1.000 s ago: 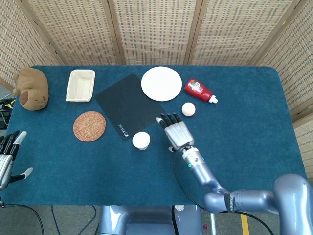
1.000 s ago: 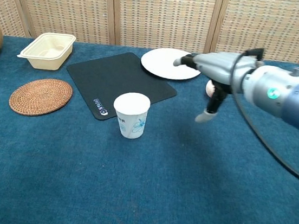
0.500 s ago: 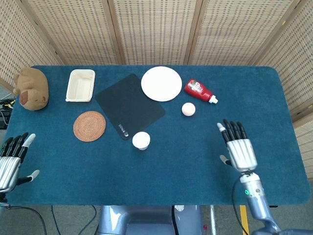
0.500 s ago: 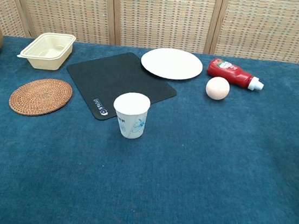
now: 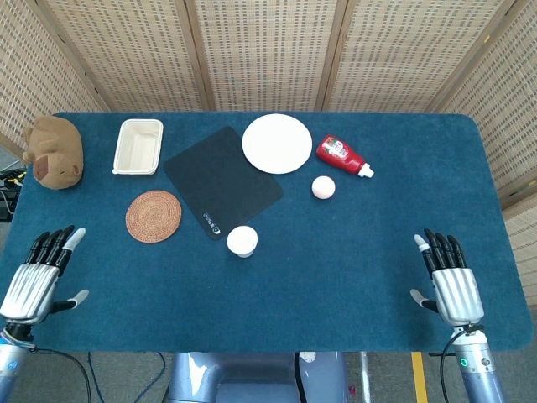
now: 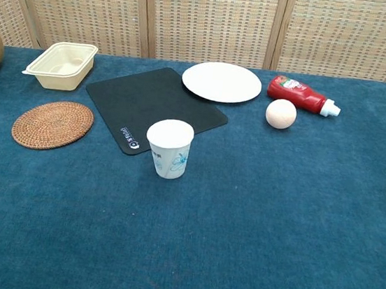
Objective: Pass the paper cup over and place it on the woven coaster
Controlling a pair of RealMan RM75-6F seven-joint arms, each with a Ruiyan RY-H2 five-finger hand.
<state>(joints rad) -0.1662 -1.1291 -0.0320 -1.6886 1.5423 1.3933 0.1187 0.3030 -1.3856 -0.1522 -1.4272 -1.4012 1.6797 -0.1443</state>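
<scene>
Left hand (image 5: 35,284) at near-left table edge, fingers spread, holding nothing. Brown plush toy (image 5: 54,151) far left. Cream tray (image 5: 138,146) beside it, woven coaster (image 5: 153,216) nearer, bare. Black mat (image 5: 221,181) lies right of the coaster, tilted. Paper cup (image 6: 170,148) stands upright on the blue tablecloth (image 5: 352,277), just off the mat's near corner, well apart from the coaster, untouched. White plate (image 5: 277,143) at the mat's far right corner; overlap hard to tell. Pale ball (image 5: 323,187) and red bottle (image 5: 342,155) lying on its side, right of the plate. Right hand (image 5: 451,283) at near-right edge, fingers spread, empty.
</scene>
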